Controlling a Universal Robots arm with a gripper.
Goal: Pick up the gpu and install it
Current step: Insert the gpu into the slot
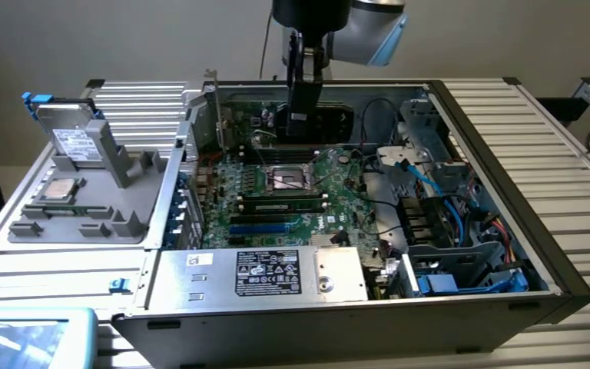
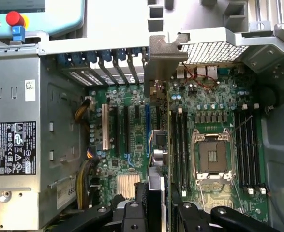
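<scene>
The gpu [image 1: 300,108] hangs upright over the far part of the open computer case, a dark card whose broad face shows in the exterior view. My gripper [image 1: 306,65] is shut on it from above. In the wrist view the gpu [image 2: 157,145] runs away from my gripper [image 2: 156,212] as a narrow edge. Its silver end bracket [image 2: 163,53] reaches the case's rear slot openings. One black finger [image 2: 132,215] sits on each side of the card. Below lies the green motherboard [image 1: 274,204], and the card's edge lines up beside the blue expansion slot [image 2: 147,130].
The CPU socket [image 2: 212,157] and memory slots lie beside the card. A silver power supply [image 1: 264,273] fills the case's near end, and a drive cage with blue cables [image 1: 449,231] stands on the exterior view's right. A grey holder with a hard drive [image 1: 74,138] stands outside on its left.
</scene>
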